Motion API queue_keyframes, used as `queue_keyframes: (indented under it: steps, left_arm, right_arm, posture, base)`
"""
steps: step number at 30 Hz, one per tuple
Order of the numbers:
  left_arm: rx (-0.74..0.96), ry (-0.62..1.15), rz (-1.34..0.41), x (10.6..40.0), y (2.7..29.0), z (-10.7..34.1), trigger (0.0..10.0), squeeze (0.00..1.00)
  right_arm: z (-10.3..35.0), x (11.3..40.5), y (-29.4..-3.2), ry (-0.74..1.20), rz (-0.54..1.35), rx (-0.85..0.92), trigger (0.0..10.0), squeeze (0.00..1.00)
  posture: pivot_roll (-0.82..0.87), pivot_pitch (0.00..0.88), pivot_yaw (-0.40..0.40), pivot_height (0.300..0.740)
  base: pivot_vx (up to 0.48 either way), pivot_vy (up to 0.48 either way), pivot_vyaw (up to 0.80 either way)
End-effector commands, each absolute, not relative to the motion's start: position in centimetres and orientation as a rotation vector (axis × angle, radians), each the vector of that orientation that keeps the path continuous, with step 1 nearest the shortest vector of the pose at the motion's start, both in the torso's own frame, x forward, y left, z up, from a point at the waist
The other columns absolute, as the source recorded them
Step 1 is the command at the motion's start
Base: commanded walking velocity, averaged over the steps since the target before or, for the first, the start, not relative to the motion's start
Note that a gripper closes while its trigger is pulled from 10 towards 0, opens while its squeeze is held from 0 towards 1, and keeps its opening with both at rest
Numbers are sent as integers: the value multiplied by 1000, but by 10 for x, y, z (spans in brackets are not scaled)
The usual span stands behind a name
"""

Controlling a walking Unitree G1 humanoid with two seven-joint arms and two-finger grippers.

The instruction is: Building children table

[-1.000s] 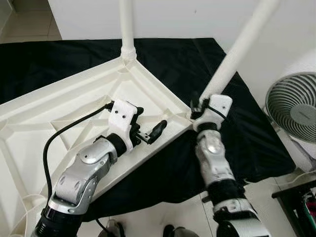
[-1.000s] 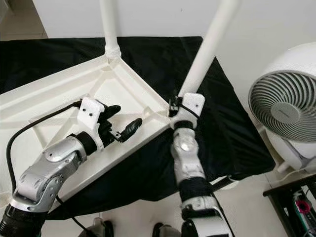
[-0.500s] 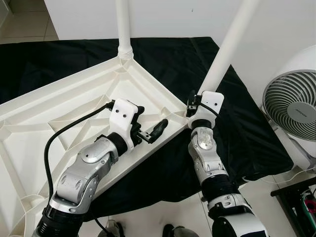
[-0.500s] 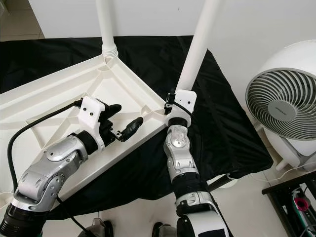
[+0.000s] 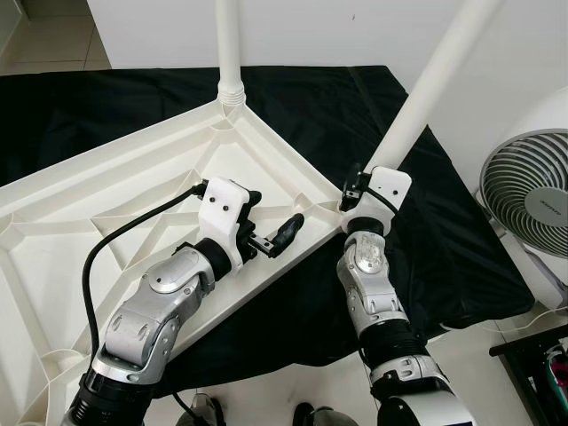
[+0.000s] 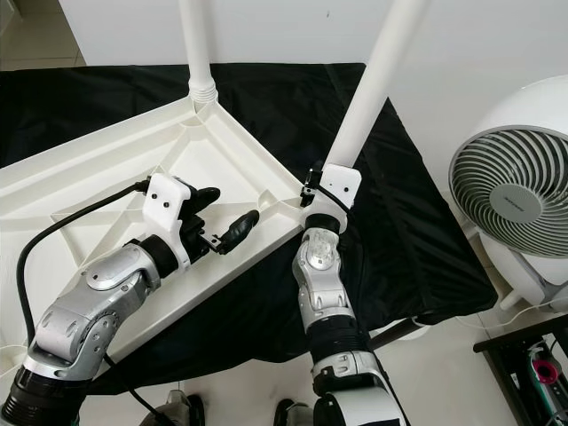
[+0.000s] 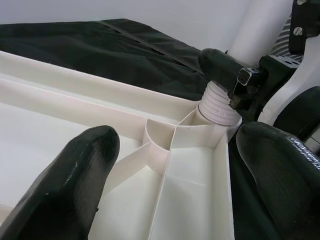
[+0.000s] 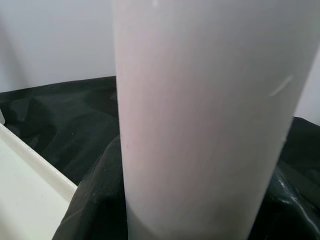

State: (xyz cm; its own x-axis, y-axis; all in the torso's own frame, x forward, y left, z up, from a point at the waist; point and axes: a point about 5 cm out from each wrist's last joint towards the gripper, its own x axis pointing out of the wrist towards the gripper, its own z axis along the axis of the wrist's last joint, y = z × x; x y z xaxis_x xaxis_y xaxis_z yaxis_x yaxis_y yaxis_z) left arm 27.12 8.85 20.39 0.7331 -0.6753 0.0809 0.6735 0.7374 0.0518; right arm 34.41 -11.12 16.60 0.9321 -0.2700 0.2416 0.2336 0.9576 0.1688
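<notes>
Upturned tabletop [image 5: 115,204], right claw [image 5: 353,188] clamping tilted leg [image 5: 432,84]; left claw [image 5: 271,222] spread, empty

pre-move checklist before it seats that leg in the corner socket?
1. Right tool shut on tilted leg: ok.
2. Leg's threaded end at the corner socket: ok.
3. Leg upright: not ok, it leans.
4. Left tool open over the tabletop underside, holding nothing: ok.
5. Far leg standing in its corner: ok.
6. Thread engagement: cannot tell.
</notes>
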Motion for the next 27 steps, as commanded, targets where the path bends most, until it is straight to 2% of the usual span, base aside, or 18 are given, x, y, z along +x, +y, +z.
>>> queue_keyframes:
  steps: [1, 12, 13, 14, 15, 16, 24, 25, 26, 27]
  left_arm:
    - [22, -93, -756, 272, 88, 203, 10000, 0]
    - [21, -93, -757, 271, 88, 202, 10000, 0]
    - [22, -93, -757, 271, 88, 202, 10000, 0]
    - [22, -93, -757, 271, 88, 202, 10000, 0]
    - [21, -93, -757, 271, 88, 202, 10000, 0]
    - [19, -92, -757, 271, 88, 202, 10000, 0]
    - [15, -93, -761, 270, 86, 201, 10000, 0]
    - [15, -93, -761, 270, 86, 201, 10000, 0]
    - [15, -93, -761, 270, 86, 201, 10000, 0]
    - [15, -92, -762, 270, 86, 201, 10000, 0]
  right_arm:
    - [115, 334, -127, -36, -354, 143, 10000, 0]
    - [121, 336, -124, -71, -333, 110, 10000, 0]
    - [123, 336, -124, -88, -323, 112, 10000, 267]
    - [123, 336, -124, -88, -323, 112, 10000, 267]
    - [126, 336, -125, -110, -312, 116, 10000, 945]
    - [130, 336, -126, -143, -293, 123, 10000, 1000]
    - [143, 339, -137, -222, -261, 117, 10000, 1000]
    - [146, 340, -138, -239, -248, 102, 10000, 925]
    - [146, 340, -138, -239, -248, 102, 10000, 925]
    - [149, 341, -140, -251, -234, 96, 10000, 200]
  posture:
    - [140, 175, -34, 740]
    - [142, 167, -40, 740]
    - [142, 167, -40, 740]
    - [142, 167, -40, 740]
    - [142, 167, -40, 740]
    - [141, 160, -42, 740]
    - [137, 155, -44, 740]
    - [136, 153, -44, 740]
    - [136, 153, -44, 740]
    - [137, 153, -45, 740]
  base:
    - [0, 0, 0]
    - [0, 0, 0]
    - [0, 0, 0]
    - [0, 0, 0]
    - [0, 0, 0]
    - [0, 0, 0]
    - [0, 0, 0]
    - [0, 0, 0]
    - [0, 0, 0]
    - [0, 0, 0]
